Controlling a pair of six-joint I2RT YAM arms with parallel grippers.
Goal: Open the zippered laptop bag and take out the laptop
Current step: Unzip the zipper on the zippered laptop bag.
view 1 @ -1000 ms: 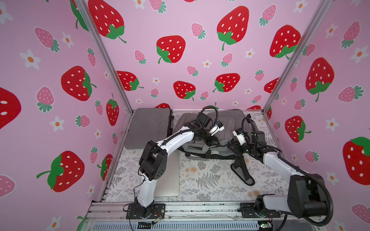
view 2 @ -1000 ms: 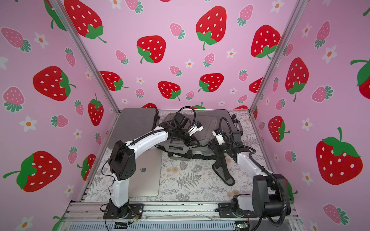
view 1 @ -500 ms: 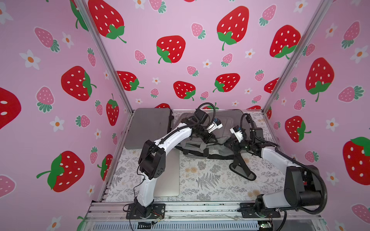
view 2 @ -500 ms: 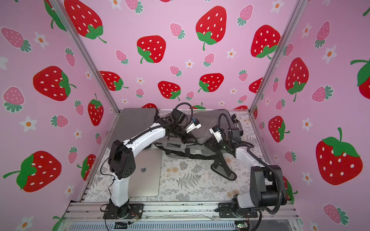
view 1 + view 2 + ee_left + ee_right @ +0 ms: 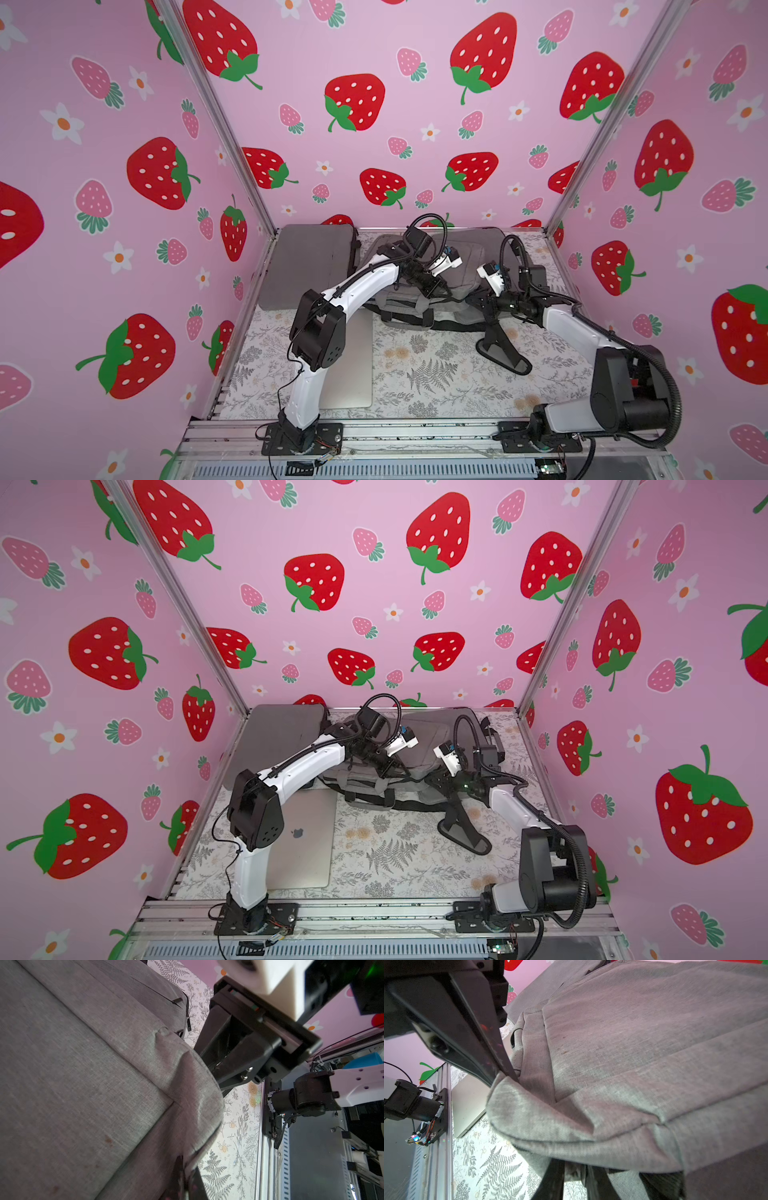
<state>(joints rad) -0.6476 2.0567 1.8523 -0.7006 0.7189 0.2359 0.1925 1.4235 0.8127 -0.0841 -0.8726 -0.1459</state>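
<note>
The left gripper (image 5: 508, 1076) has its 2 black fingers pressed together to a point, pinching a raised fold at the near edge of the grey woven-fabric laptop bag (image 5: 633, 1043). In the left wrist view the same fingertips (image 5: 179, 1172) meet at the cloth with no gap showing. Just beside it along that edge, the right gripper (image 5: 216, 1069) has its 2 tapered black fingers drawn narrow at the bag's rounded corner, and in the right wrist view a strip of the grey fabric sits clamped between them. The cloth is a coarse heathered weave with stitched seams, soft enough to bunch and crease where it is pinched. In both top views the bag (image 5: 467, 270) lies across the far middle of the table, and the 2 grippers come together over its near edge, left (image 5: 444, 291) and right (image 5: 471, 297) almost touching. A black webbing shoulder strap with a padded oval section (image 5: 498, 353) trails from the bag onto the table. The thin silver metal laptop with rounded corners (image 5: 307, 841) lies flat and closed outside the bag, on the near left of the table, partly under the left arm. A flat dark grey rectangular fabric sleeve (image 5: 309, 262) rests in the far left corner beside the bag. The tablecloth printed with grey ferns and pale orange flowers (image 5: 436, 374) covers the table.
</note>
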